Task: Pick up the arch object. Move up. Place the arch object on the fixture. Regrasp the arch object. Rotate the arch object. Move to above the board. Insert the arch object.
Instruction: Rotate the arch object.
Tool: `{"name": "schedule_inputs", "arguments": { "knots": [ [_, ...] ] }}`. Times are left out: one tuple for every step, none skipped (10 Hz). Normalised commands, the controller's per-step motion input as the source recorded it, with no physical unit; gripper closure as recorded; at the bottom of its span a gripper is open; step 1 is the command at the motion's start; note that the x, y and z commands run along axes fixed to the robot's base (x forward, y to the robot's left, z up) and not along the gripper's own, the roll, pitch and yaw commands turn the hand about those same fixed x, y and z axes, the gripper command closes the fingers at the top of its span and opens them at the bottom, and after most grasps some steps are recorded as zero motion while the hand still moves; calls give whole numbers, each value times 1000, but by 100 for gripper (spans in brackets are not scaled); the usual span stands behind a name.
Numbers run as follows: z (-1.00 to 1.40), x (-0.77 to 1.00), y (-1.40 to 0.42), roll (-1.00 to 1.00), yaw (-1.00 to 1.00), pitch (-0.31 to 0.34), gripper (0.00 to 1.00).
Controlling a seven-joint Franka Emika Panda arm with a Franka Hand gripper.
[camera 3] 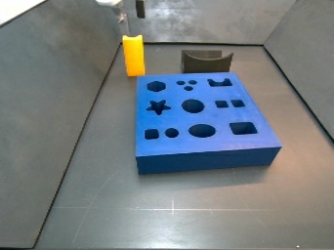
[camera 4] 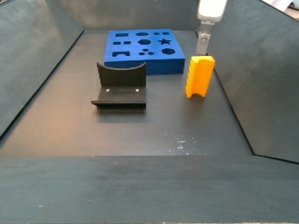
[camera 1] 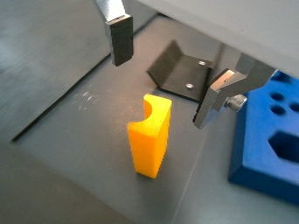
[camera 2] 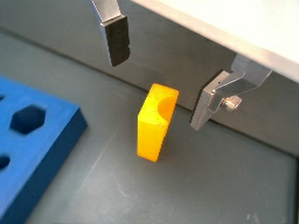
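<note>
— Where do we stand? 
— The blue board (camera 3: pixel 202 122) lies mid-worktop, the fixture (camera 4: pixel 121 83) beside it, and the orange arch block (camera 4: pixel 200 76) stands upright on the worktop near the wall. We judge we are at the pick-up.

— And the fingers (camera 1: pixel 121 39)? 
— Spread wide above the block, holding nothing, touching nothing. Next we need to descend and close on it.

arch object (camera 3: pixel 133 56): 1 | fixture (camera 4: pixel 121 83): 1 | board (camera 3: pixel 201 121): 1 | tool (camera 1: pixel 163 77): 1 (two fingers)
</note>
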Motion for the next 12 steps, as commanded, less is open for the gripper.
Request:
{"name": "schedule_inputs", "arguments": {
  "knots": [
    [-8, 20, -5, 0, 1000, -3, 0],
    [-7, 20, -5, 0, 1000, -3, 0],
    [-7, 20, -5, 0, 1000, -3, 0],
    [-7, 20, -5, 0, 1000, -3, 0],
    [-7, 20, -5, 0, 1000, -3, 0],
    [-7, 20, -5, 0, 1000, -3, 0],
    [-7, 20, -5, 0, 1000, -3, 0],
    [-7, 20, -6, 0, 1000, -4, 0],
    [-7, 20, -5, 0, 1000, -4, 0],
    [-7, 20, -5, 0, 1000, -4, 0],
    [-7, 20, -5, 0, 1000, -4, 0],
    [-7, 20, -5, 0, 1000, -4, 0]
  ]
}}
